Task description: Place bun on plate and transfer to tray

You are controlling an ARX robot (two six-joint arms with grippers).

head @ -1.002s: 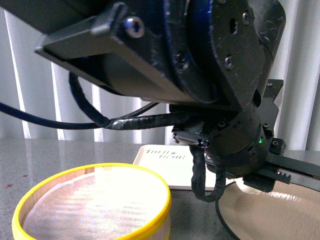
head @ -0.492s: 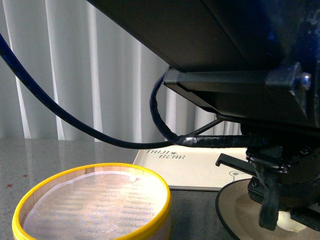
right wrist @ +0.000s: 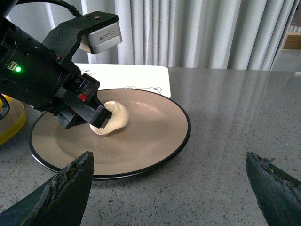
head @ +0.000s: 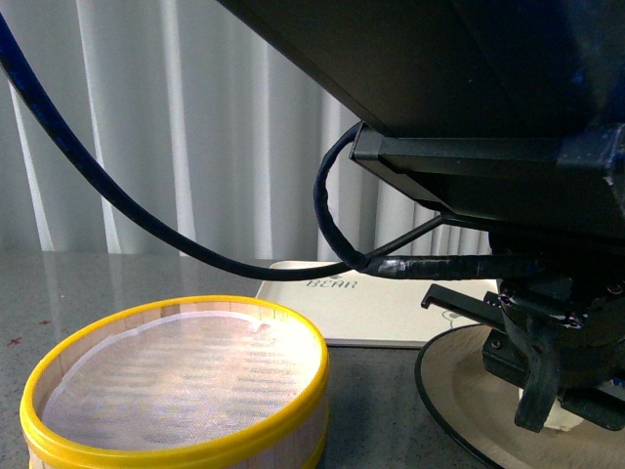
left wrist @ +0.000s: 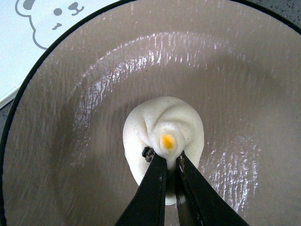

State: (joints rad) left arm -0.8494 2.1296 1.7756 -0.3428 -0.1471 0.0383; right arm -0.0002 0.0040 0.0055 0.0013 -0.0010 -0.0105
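Left gripper [left wrist: 168,161]: clenched on a thin pinch of the bun's [left wrist: 162,127] pleated top.
Bun: resting near the middle of the plate [right wrist: 155,136].
Right gripper [right wrist: 167,155]: spread wide, empty, near the plate.
Risk: soft dough may cling to the fingers on release, so the bun could lift or roll.
Edges: tray [right wrist: 136,75] just beyond the plate's far rim; steamer basket [head: 176,391] left; bare table on the side away from the basket.
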